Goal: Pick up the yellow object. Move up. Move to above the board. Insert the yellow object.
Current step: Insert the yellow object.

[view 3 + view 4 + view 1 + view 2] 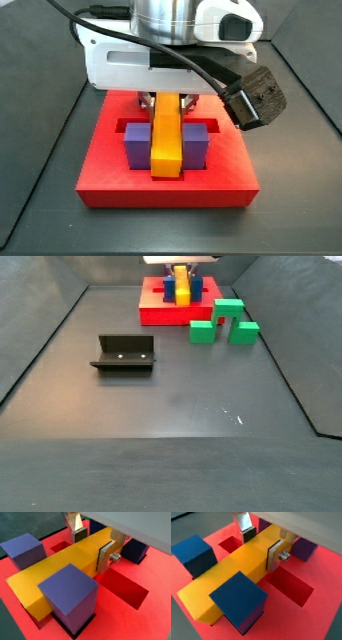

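**Seat the bar squarely between the posts**

Start with what sits closest to your wrist cameras: the gripper is clamped on the yellow object, its silver fingers pressed to the bar's two long sides near the middle. The bar lies level and runs between the upright posts, a purple post close against one flank and another post just beside the opposite one.

In a side view the yellow object lies along the middle of the board, low between the posts. Whether it has already bottomed in its slot you cannot tell for certain from here; the far end looks down, the other end is in view too.

Keep the bar parallel to the post faces, press straight down without twisting, and release only once both ends sit equally low.

Farther off, the green blocks and the fixture stand clear of the work.
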Motion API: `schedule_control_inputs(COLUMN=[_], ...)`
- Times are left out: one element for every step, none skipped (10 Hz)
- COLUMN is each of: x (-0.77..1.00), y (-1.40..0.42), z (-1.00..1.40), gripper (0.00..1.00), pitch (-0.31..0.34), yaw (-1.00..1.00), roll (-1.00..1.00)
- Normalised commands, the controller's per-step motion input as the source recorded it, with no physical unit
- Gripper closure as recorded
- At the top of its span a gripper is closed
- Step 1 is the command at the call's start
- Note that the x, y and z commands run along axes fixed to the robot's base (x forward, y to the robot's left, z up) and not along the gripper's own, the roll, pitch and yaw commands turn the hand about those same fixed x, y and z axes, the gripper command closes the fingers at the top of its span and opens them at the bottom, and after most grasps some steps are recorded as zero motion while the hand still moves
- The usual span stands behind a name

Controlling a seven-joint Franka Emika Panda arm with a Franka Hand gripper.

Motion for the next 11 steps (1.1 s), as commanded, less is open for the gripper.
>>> schedule_control_inputs(x=[-0.02, -0.15, -0.08, -0.09, 0.00, 0.02, 0.00, 0.02, 0.06, 0.00, 0.00], y=[0.00, -0.14, -0.18, -0.08, -0.11, -0.06, 0.00, 0.00, 0.04, 0.03, 0.00], z=[-0.35, -0.34, -0.30, -0.27, -0.16, -0.14, -0.16, -0.15, -0.15, -0.13, -0.07], gripper=[1.00, 1.00, 1.00, 1.00, 1.00, 1.00, 1.00, 1.00, 1.00, 1.00, 1.00], pitch=[-0.007, -0.009, -0.003, 0.000, 0.000, 0.061, 0.041, 0.043, 0.057, 0.024, 0.000], yaw=[0.00, 0.05, 0.19, 0.23, 0.09, 0.08, 0.13, 0.22, 0.29, 0.21, 0.04], roll=[0.06, 0.12, 0.17, 0.18, 0.20, 0.29, 0.20, 0.21, 0.23, 0.15, 0.02])
